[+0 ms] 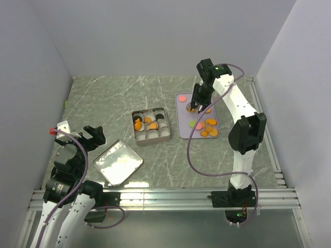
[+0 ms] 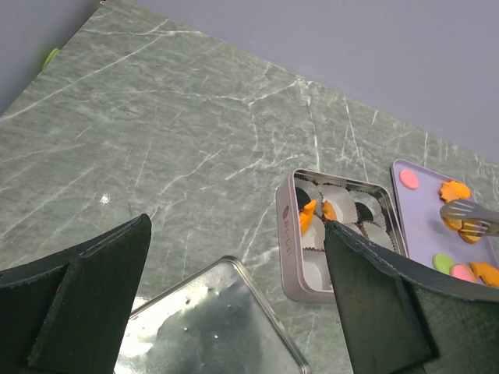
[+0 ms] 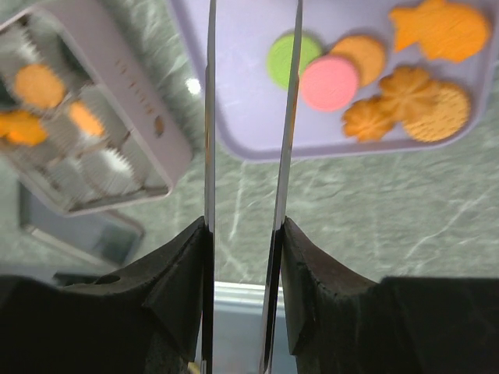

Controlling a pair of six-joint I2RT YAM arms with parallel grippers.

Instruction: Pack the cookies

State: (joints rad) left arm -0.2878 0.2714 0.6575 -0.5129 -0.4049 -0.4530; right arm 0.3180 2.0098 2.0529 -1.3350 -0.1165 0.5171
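Note:
Several cookies [image 1: 205, 126], mostly orange with two pink discs and a green one, lie on the lavender tray [image 1: 183, 132]; the right wrist view shows them too [image 3: 405, 93]. A few orange cookies [image 1: 138, 124] sit in paper cups inside the square silver tin [image 1: 151, 139]. My right gripper [image 1: 200, 97] hangs over the tray's far end, shut on a pair of metal tongs [image 3: 210, 117]. The tongs' tips [image 2: 468, 210] sit at an orange cookie [image 2: 456, 191] there; whether they pinch it is unclear. My left gripper [image 1: 94, 137] is open and empty at the near left.
The tin's shiny lid [image 1: 118, 162] lies flat near the left arm, just below the left fingers [image 2: 93, 288]. Grey walls enclose the marbled table on three sides. A metal rail [image 1: 165, 196] runs along the near edge.

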